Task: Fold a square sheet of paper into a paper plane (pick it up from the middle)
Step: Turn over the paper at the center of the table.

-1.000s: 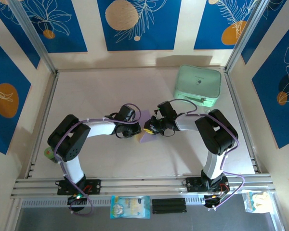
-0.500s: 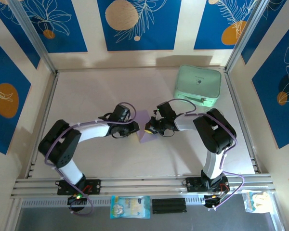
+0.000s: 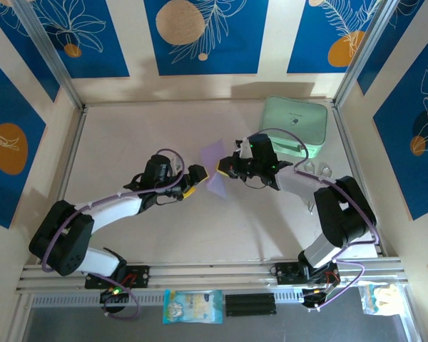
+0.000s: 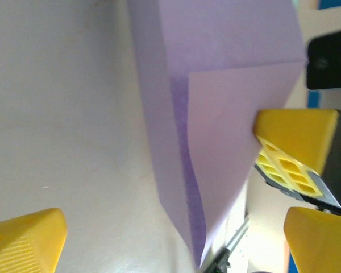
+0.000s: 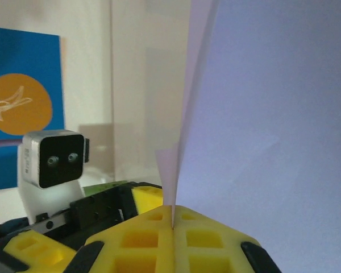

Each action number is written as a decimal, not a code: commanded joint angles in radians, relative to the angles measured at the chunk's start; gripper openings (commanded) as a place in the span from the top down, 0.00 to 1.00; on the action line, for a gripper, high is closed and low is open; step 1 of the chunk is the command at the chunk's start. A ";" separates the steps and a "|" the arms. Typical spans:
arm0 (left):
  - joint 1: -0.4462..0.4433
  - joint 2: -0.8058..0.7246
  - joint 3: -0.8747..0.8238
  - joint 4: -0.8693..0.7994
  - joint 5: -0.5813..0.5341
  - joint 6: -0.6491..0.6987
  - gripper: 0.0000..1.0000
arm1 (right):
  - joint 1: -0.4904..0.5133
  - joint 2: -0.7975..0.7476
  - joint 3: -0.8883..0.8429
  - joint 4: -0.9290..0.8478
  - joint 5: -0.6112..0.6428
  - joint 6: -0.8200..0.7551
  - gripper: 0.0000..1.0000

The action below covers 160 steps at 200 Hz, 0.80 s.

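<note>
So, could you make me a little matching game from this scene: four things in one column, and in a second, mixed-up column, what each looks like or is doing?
Column one:
1. left end effector
2. right end effector
3. sheet of paper
4. mint-green case

Column two:
A. lilac, with a crease in it
B. lying at the far right of the table
C. jaws wide open
D. clamped shut on the paper's edge

Pairs: 1-C, 2-D, 3-A, 4-B.
</note>
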 commanded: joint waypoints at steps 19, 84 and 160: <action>-0.022 0.008 -0.013 0.266 0.105 -0.077 0.00 | -0.021 -0.024 -0.007 0.088 -0.121 0.103 0.98; -0.038 0.052 0.030 0.300 0.135 -0.075 0.21 | -0.037 -0.015 -0.024 0.146 -0.170 0.155 0.97; -0.040 0.065 0.040 0.326 0.114 -0.111 0.53 | -0.041 -0.001 -0.045 0.172 -0.190 0.170 0.97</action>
